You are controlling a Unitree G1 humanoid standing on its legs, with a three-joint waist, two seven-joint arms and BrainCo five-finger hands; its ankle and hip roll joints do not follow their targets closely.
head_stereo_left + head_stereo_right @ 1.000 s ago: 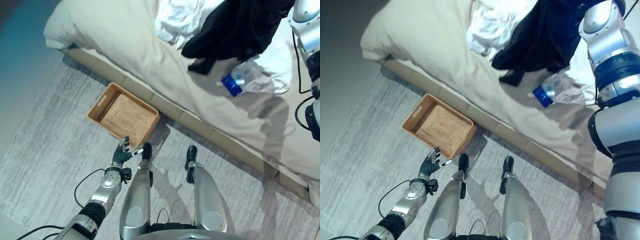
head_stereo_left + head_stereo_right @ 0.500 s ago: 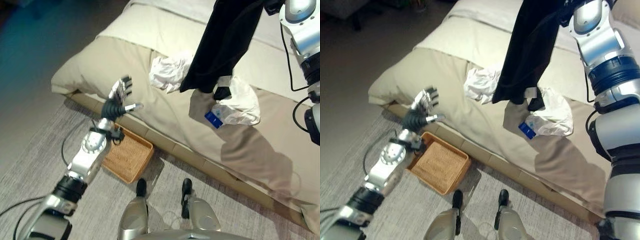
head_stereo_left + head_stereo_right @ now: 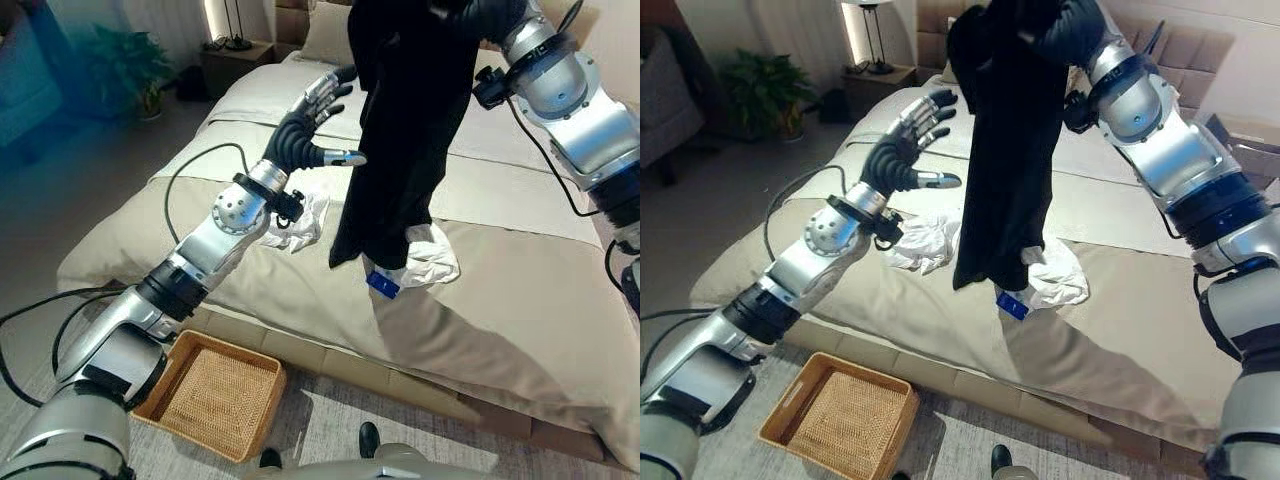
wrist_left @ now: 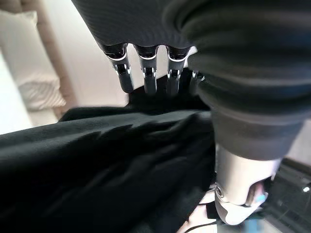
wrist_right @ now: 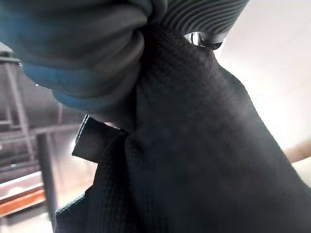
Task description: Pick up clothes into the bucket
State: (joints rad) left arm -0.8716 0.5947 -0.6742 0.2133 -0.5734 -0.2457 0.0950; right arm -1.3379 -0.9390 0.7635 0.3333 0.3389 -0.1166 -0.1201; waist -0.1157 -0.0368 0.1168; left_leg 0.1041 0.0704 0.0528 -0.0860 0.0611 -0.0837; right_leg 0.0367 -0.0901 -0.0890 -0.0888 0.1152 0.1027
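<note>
A long black garment [image 3: 400, 150] hangs high above the bed, and my right hand [image 3: 1070, 25] is shut on its top; the cloth [image 5: 194, 160] bunches right against that hand. My left hand [image 3: 305, 130] is raised just left of the hanging garment, open with its fingers [image 4: 146, 73] straight and spread, close to the black cloth [image 4: 97, 165]. The wicker basket [image 3: 788, 398] stands empty on the rug by the bed's near edge, below my left arm. A crumpled white garment [image 3: 300, 215] and another white garment [image 3: 430, 260] lie on the bed under the black one.
A blue packet [image 3: 382, 283] lies beside the second white garment. The beige bed [image 3: 520, 330] spans the middle and right. A potted plant [image 3: 125, 65] and a nightstand [image 3: 235, 60] stand at the back left. Grey rug [image 3: 960, 440] lies beside the basket.
The camera has tilted up. My right hand has lifted the black garment clear of the bed. My left arm has risen from the floor by the basket up beside the garment.
</note>
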